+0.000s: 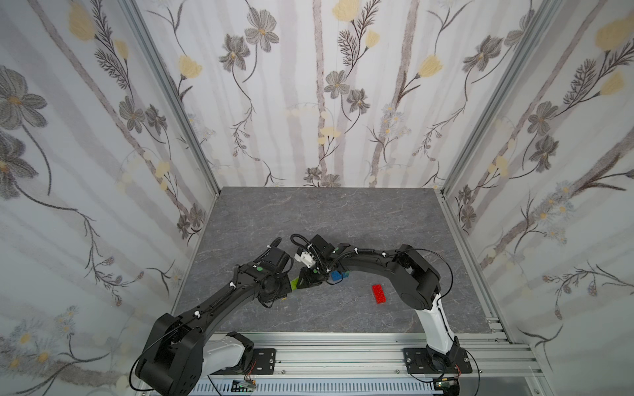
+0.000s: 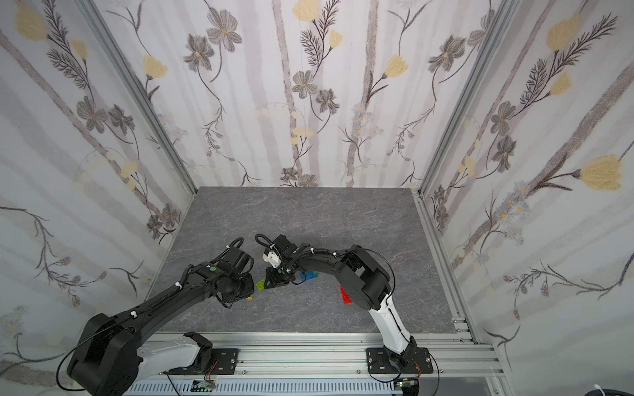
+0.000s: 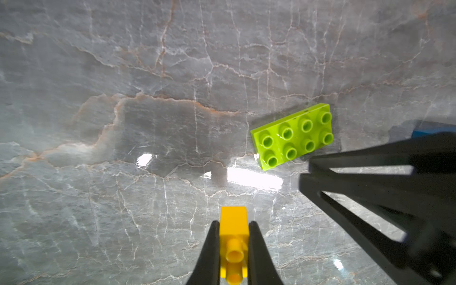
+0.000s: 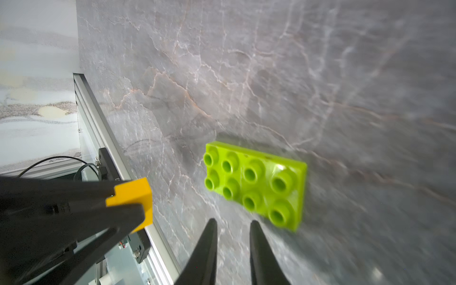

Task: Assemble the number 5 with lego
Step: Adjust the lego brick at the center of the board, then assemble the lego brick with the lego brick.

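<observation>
Two robot arms lean in, wrist to wrist

One small yellow brick [image 3: 233, 237] sits pinched between the fingers of the left claw [image 3: 234, 223], above the grey marbled table [image 1: 308, 212]. Just beside it, a lime-green brick [image 4: 256, 185] lies flat on the table, studs up, near the tips of the right claw [image 4: 233, 221], whose fingers stand narrowly apart and hold nothing. Partly hidden by the right arm in both top views, a blue brick [image 1: 336, 276] touches a dark-green brick [image 1: 347, 273]. A red brick [image 1: 379, 294] lies alone, apart from the rest, toward the robot's right.
</observation>
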Controlling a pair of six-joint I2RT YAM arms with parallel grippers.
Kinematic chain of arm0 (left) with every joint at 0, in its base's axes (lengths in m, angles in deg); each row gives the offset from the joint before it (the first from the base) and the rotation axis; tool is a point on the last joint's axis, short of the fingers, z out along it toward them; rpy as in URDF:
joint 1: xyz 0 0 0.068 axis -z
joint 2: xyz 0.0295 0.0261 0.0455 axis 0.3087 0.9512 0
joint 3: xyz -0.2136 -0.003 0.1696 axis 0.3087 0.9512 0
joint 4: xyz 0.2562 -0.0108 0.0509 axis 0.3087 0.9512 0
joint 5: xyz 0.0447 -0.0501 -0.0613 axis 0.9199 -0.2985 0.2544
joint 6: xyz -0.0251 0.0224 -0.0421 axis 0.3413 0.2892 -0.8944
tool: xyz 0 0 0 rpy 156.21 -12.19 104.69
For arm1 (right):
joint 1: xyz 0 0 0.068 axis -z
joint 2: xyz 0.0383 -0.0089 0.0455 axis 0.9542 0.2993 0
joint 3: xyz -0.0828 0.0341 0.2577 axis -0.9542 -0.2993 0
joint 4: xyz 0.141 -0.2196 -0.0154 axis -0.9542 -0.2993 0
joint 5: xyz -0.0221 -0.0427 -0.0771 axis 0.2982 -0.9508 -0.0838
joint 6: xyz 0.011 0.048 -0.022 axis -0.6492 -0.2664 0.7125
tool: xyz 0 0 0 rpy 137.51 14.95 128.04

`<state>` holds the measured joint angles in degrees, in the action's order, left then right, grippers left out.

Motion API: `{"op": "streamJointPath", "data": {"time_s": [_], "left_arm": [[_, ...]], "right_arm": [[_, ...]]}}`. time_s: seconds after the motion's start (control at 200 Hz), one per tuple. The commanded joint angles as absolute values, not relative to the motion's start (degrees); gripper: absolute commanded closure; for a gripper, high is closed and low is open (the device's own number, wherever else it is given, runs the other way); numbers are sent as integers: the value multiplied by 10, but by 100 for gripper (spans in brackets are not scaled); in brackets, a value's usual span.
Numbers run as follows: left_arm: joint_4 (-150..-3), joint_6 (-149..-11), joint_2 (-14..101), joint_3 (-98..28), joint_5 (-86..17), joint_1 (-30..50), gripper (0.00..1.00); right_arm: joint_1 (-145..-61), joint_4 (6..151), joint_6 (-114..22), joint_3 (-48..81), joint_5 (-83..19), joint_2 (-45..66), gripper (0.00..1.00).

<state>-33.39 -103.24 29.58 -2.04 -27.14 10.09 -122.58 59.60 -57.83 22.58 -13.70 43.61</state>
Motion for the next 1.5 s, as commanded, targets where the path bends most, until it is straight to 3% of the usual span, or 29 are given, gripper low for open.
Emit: {"op": "streamJointPath", "data": {"time_s": [0.0,0.525,1.494], "left_arm": [[-341,-1045,311,-35,-273,101,100],[-346,-1108,432,-110,-251,107,100],[-332,-1157,507,-135,-222,116,100]], "right_arm": [[-1214,599,-584,194,-158,389,75],[-1160,598,-585,35,-196,223,74],[-1135,599,-583,0,-203,187,74]]}}
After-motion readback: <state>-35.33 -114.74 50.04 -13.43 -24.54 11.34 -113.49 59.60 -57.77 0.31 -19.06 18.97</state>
